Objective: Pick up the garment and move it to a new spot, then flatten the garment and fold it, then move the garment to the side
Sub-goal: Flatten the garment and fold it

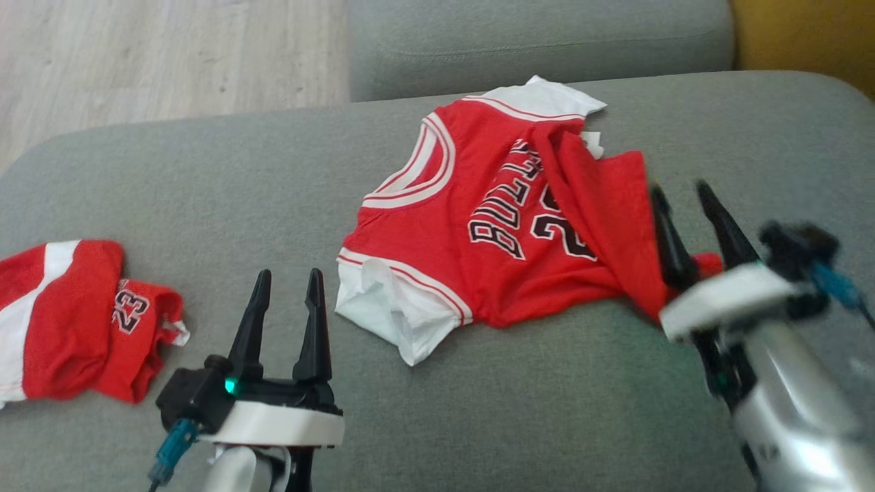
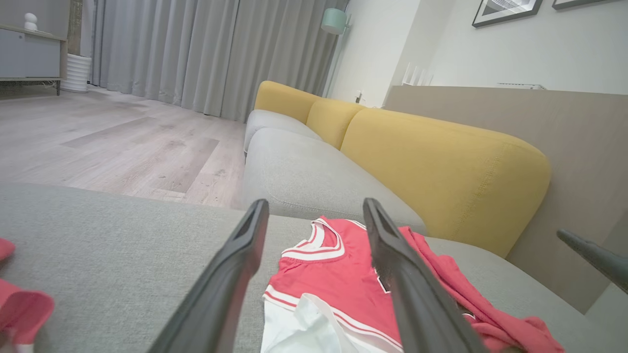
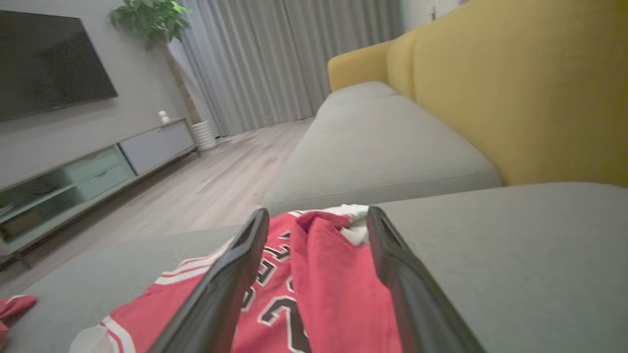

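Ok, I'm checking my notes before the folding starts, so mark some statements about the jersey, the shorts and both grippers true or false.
1. The jersey lies on the grey cushion. True.
2. The left gripper is clamped on the jersey. False: it is open, short of the jersey, holding nothing.
3. The jersey is spread flat. False: a red flap is folded over its number.
4. The shorts lie to the jersey's left. True.
5. The right gripper is open. True.
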{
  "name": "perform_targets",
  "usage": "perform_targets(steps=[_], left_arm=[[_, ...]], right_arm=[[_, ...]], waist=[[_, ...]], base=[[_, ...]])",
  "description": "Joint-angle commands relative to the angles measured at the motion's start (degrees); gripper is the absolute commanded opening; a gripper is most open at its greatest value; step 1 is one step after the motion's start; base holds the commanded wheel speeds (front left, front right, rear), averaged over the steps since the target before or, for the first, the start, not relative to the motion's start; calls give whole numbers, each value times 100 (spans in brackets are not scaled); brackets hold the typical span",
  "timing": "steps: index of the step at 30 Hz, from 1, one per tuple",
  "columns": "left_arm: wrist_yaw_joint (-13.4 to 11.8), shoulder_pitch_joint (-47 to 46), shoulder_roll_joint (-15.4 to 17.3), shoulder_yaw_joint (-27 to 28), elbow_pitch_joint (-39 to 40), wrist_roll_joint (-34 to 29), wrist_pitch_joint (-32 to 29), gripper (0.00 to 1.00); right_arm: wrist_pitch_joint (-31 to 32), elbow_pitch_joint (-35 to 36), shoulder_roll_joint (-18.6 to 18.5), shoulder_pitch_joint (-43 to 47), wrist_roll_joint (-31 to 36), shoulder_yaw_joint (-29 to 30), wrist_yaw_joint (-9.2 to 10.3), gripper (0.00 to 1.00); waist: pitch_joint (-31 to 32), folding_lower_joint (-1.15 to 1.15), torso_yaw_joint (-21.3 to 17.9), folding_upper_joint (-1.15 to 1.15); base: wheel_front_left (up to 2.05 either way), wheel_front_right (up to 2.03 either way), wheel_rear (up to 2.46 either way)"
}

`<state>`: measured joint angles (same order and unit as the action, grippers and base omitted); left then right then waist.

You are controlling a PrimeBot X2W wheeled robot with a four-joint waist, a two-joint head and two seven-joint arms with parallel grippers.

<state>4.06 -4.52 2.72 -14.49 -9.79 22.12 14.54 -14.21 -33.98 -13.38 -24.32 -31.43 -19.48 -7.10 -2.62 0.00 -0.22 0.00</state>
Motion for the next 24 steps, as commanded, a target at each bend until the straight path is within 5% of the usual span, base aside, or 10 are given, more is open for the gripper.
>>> perform_targets(steps=[1, 5, 12, 24], left_arm=[[-19, -98, 16, 235, 225, -24, 46, 100], [11, -32, 16, 175, 223, -66, 46, 100], [26, 13, 16, 106, 231, -81, 46, 100], [61, -122, 16, 47, 263, -140, 46, 100]], right_arm=[[-77, 355, 180, 337, 328, 241, -39, 100], [-77, 818, 532, 1004, 979, 922, -39, 100], [-78, 1168, 829, 1449, 1512, 1268, -39, 100], [-62, 1145, 878, 1159, 1821, 1575, -39, 100]], waist=[[27, 0, -62, 0], [30, 0, -144, 0], [10, 0, -219, 0], [-297, 0, -122, 0]], base=[[0, 0, 0], [0, 0, 0], [0, 0, 0], [0, 0, 0]])
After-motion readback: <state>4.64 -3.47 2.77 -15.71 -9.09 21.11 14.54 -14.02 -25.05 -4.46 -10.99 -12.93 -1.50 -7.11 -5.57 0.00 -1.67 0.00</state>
